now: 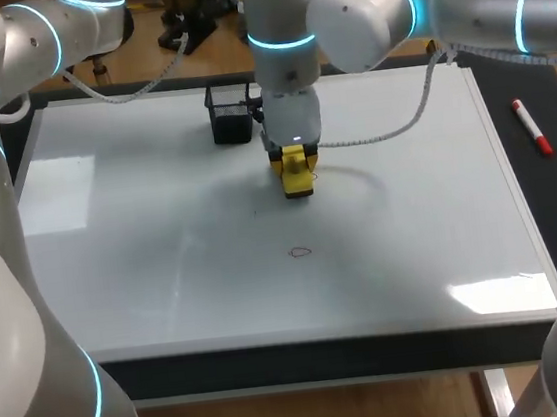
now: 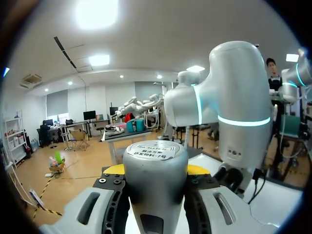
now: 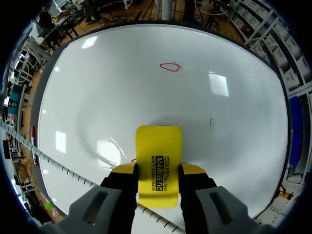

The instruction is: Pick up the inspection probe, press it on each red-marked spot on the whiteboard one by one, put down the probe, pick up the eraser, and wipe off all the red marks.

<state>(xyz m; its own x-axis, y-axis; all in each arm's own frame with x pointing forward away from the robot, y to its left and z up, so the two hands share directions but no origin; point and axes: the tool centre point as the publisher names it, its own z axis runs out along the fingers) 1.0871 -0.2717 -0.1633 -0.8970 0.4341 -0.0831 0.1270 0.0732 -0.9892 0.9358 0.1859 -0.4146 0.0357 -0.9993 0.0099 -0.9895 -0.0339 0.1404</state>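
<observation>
Two red marks are left on the whiteboard [image 3: 97, 87], one ahead of our right claw [image 3: 158, 170], which grips the yellow eraser [image 3: 159, 144] low over the board, and one right beside the eraser. We judge the probing finished and the wiping nearly done.

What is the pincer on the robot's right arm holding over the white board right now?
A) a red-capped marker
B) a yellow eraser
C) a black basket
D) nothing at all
B: in the right wrist view the yellow eraser sits clamped between both fingers of the right pincer, while the marker lies off the whiteboard and the basket stands apart.
</observation>
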